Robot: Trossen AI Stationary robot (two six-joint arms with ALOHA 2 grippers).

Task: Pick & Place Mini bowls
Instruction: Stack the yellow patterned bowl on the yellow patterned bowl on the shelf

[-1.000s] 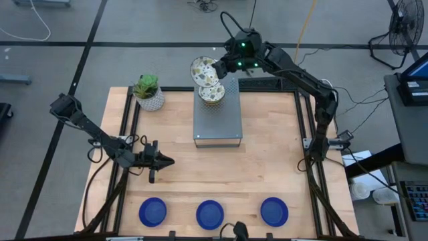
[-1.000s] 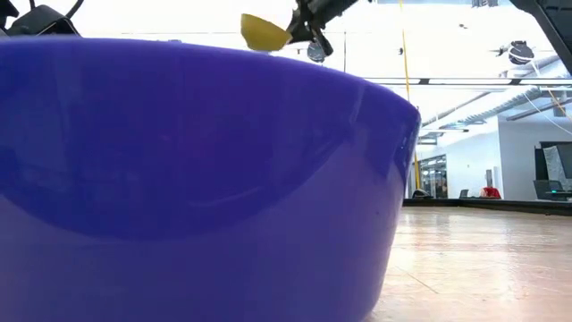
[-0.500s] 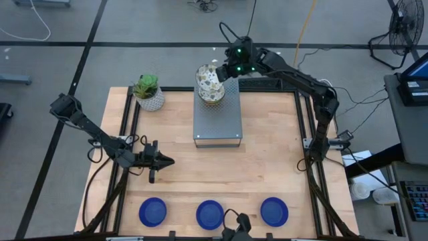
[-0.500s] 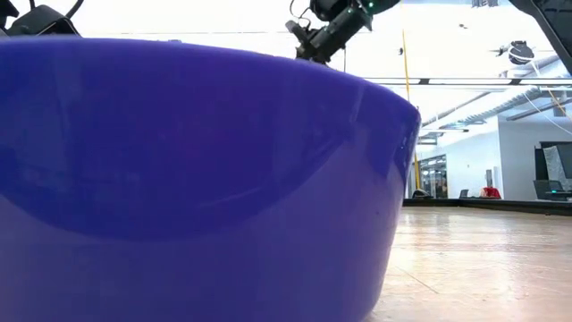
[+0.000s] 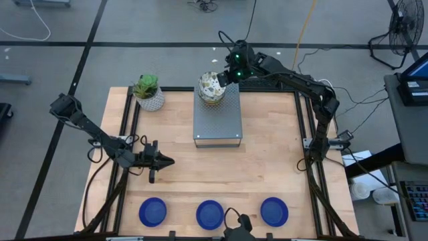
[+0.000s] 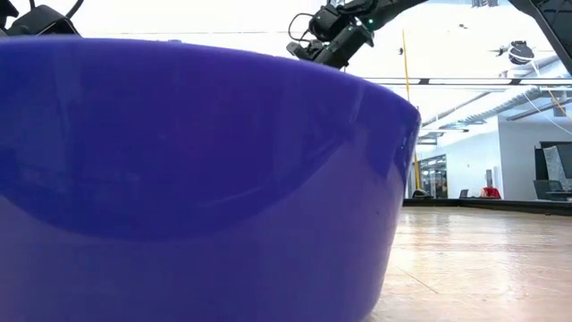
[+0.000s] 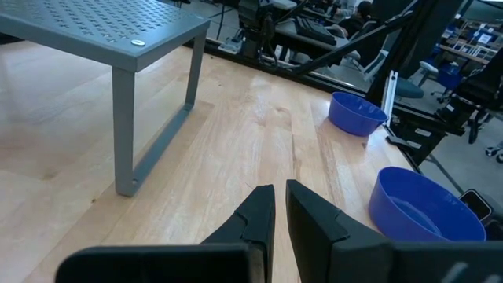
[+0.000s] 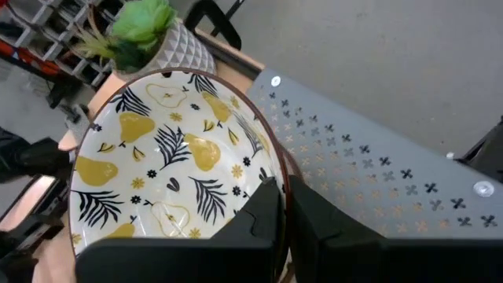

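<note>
My right gripper (image 5: 226,76) is shut on a cream-white mini bowl with a pear and leaf pattern (image 5: 210,85), at the far end of the grey perforated stand (image 5: 218,119). Under this bowl another patterned bowl (image 5: 213,101) rests on the stand. Three blue mini bowls (image 5: 152,212) (image 5: 210,214) (image 5: 273,211) stand in a row along the near edge. My left gripper (image 5: 168,161) is shut and empty, low over the table at the left. In the low view one blue bowl (image 6: 179,179) hides the stand and the patterned bowls. My right gripper holds the patterned bowl by its rim (image 8: 277,174), one finger inside (image 8: 259,216) and one outside (image 8: 318,224). The fingers come from the table's far right, slanting down. The bowl is slightly tilted over the bowl below; whether the two touch I cannot tell.
A white textured pot with a green plant (image 5: 148,94) stands at the far left, close to the stand. Bare wooden table (image 5: 267,161) lies between the stand and the blue bowls. A black frame (image 5: 302,127) borders the table.
My right gripper has come down and toward the table's near side with the patterned bowl. The bowl, tipped up and beyond the stand's far edge a second ago, has turned nearly level and now sits over the bowl on the stand.
</note>
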